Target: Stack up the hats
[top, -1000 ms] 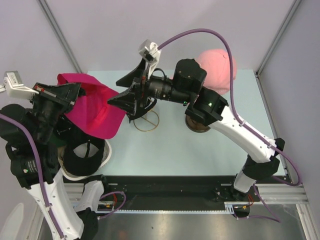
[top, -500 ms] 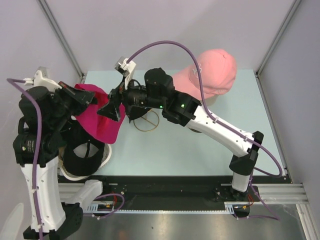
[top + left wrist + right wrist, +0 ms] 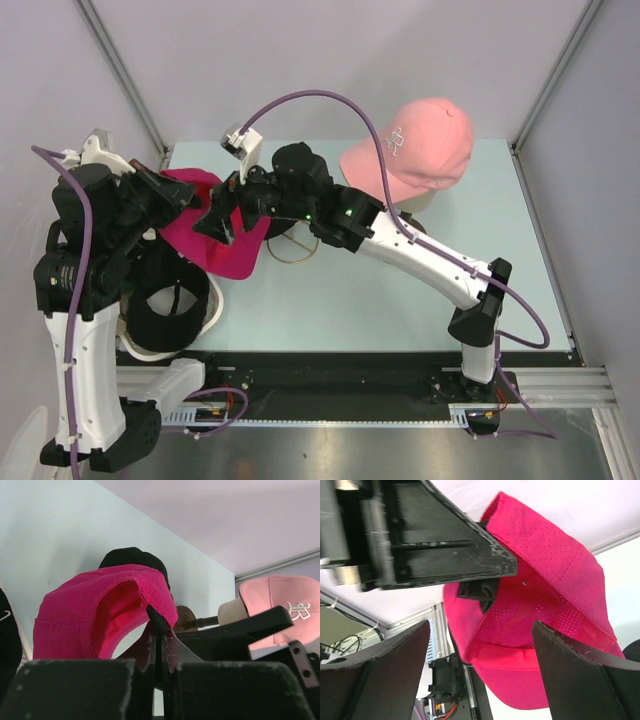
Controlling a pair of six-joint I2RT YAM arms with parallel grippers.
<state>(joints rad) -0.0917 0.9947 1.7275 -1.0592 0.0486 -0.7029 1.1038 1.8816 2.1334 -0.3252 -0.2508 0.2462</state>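
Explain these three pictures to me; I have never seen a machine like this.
Two robot arms, each ending in a two-finger gripper, stand at the table's near edge. One picture looks down from above; the other two come from cameras on the wrists. The left gripper is shut on the edge of a magenta cap, held up. The right gripper is open, facing that cap. A pink cap sits at the back; a black cap lies in a white basket.

1. Magenta cap (image 3: 545,605): hot pink throughout, fine perforated dot pattern on the panels.
2. Light pink cap (image 3: 415,145): salmon pink, white embroidered logo on the front.
3. Black cap (image 3: 145,318): black, white logo.
4. Mesh basket (image 3: 212,310): white.
5. Table (image 3: 400,300): pale blue-green, unpatterned.
6. Hat stand (image 3: 231,612): beige top, brown post and base.
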